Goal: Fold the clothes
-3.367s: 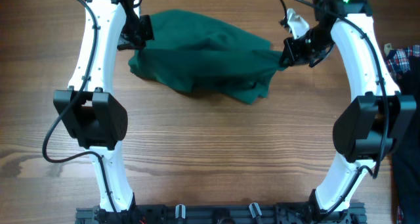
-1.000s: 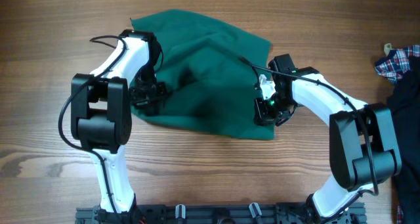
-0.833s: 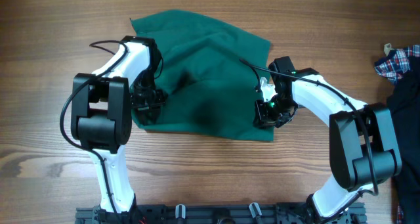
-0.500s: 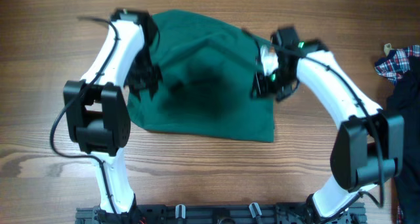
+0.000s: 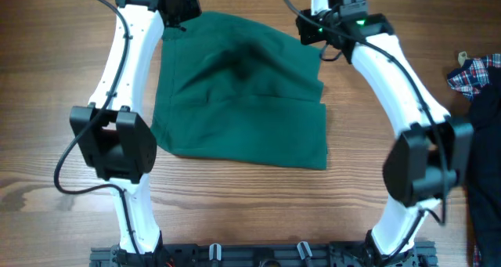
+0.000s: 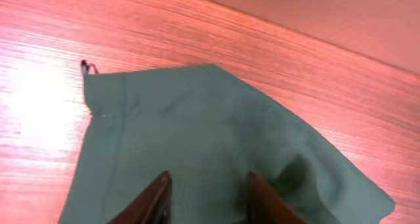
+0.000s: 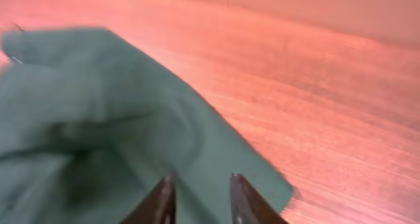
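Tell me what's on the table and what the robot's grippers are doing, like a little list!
clothes: one dark green garment, spread mostly flat, a few wrinkles near the far edge
surface: wooden table
left gripper: open, above the garment's far left corner, holding nothing
right gripper: open, above the garment's far right part, holding nothing
other things: red-blue plaid cloth and black garment at the table's right edge, apart from the green one

One dark green garment (image 5: 243, 102), plain soft fabric. Lies flat in a rough rectangle, rumpled toward the tabletop's far edge, midway across.
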{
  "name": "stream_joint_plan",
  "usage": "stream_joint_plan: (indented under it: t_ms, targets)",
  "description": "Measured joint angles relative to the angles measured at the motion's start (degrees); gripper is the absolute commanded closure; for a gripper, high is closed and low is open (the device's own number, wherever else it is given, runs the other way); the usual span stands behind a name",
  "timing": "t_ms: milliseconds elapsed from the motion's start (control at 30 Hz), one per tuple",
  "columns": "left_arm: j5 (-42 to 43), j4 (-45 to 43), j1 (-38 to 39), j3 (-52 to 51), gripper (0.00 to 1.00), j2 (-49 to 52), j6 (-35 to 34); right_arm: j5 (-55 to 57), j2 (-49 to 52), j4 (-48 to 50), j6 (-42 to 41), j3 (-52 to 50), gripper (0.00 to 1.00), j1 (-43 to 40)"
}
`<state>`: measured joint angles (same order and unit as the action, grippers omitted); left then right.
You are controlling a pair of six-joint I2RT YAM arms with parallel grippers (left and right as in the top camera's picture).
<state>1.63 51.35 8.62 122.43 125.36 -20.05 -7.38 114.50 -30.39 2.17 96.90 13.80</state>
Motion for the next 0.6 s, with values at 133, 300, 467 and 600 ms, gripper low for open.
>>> stream_joint_plan:
  t_ms: [133,300,467,600]
  targets:
    - [1.3,-0.7,0.0,0.0,0.67,5.5,1.8,-1.7,4.7,1.2,0.5,0.0,0.96,0.0]
    - [1.3,0.1,0.0,0.0,0.71,12.9,4.3,-3.5,9.0,1.0,-1.1,0.0,0.96,0.0]
    - [1.3,1.3,0.0,0.0,0.73,13.2,4.8,-3.8,12.1,0.0,-1.5,0.0,0.95,0.0]
    - [1.3,3.7,0.0,0.0,0.73,14.8,4.9,-3.8,12.1,0.6,-1.5,0.0,0.96,-0.2]
